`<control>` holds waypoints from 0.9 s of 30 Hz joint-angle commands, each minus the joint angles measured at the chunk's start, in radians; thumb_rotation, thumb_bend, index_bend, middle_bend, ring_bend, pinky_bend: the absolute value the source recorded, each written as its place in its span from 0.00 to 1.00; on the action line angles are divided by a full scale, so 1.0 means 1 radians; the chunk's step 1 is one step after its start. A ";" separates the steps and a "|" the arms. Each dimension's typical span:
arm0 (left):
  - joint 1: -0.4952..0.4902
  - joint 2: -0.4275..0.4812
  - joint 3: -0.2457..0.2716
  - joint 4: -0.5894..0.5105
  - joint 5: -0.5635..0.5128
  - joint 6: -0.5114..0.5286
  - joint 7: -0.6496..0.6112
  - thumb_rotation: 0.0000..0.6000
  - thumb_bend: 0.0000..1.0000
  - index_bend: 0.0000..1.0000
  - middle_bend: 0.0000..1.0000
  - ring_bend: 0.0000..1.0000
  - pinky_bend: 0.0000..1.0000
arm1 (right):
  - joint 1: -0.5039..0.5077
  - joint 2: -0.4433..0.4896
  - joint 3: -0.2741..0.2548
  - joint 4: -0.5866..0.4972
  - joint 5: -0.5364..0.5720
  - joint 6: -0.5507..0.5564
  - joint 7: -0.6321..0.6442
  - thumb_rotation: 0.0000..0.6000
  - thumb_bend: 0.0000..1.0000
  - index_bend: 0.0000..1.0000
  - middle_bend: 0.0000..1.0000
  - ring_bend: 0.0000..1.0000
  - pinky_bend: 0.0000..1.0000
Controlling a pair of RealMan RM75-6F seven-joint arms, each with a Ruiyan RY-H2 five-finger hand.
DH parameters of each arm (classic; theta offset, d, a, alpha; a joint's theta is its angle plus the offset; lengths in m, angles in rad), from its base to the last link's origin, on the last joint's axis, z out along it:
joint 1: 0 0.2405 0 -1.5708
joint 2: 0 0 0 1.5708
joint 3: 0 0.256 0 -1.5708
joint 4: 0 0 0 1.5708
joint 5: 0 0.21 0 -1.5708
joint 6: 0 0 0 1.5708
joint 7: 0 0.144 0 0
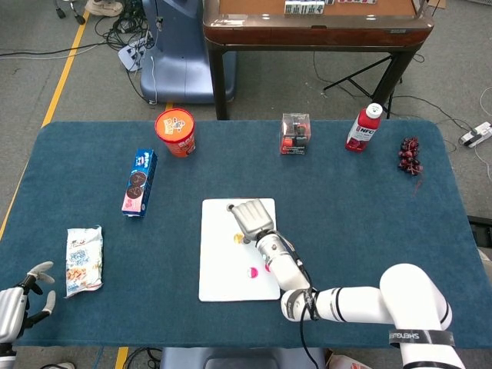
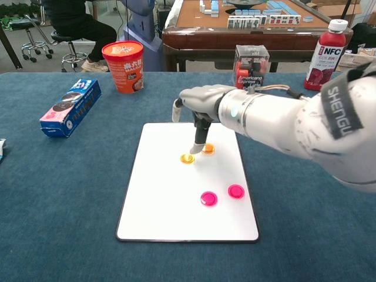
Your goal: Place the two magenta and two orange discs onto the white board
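- Right hand (image 2: 202, 103) hovers above the orange discs (image 2: 187, 158), fingers (image 2: 200, 134) spread, holding nothing.
- Magenta discs (image 2: 208, 198) lie nearer the board (image 2: 158, 200) edge (front).
- Left hand (image 1: 17, 307) open, off the surface.

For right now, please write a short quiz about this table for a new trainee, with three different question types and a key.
1. True or false: both magenta discs lie on the white board.
2. How many orange discs are on the board?
3. Which stands nearest the board's far edge? A) orange cup B) coffee box C) red bottle

Key: 1 true; 2 two; 3 B
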 commanded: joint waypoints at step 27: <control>-0.149 0.182 -0.141 -0.227 -0.061 -0.092 0.048 1.00 0.47 0.27 0.43 0.51 0.66 | -0.603 0.760 -0.271 -0.565 -0.597 0.512 0.348 1.00 0.11 0.44 0.56 0.55 0.40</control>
